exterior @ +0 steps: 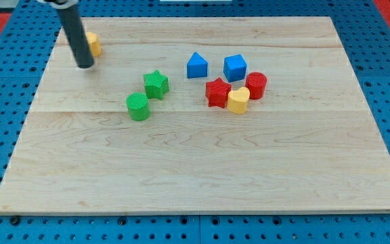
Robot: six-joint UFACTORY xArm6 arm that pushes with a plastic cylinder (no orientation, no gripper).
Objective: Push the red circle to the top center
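Note:
The red circle [256,85] stands right of centre on the wooden board [202,169], touching a yellow heart-shaped block [238,100] at its lower left. A red star [217,92] lies left of the heart. A blue cube [235,67] sits just above-left of the red circle. My tip [85,66] is at the view's upper left, far from the red circle, just below-left of a yellow block [93,44] that the rod partly hides.
A blue house-shaped block [196,66] lies left of the blue cube. A green star [156,84] and a green cylinder [138,106] lie left of centre. A blue pegboard surrounds the board.

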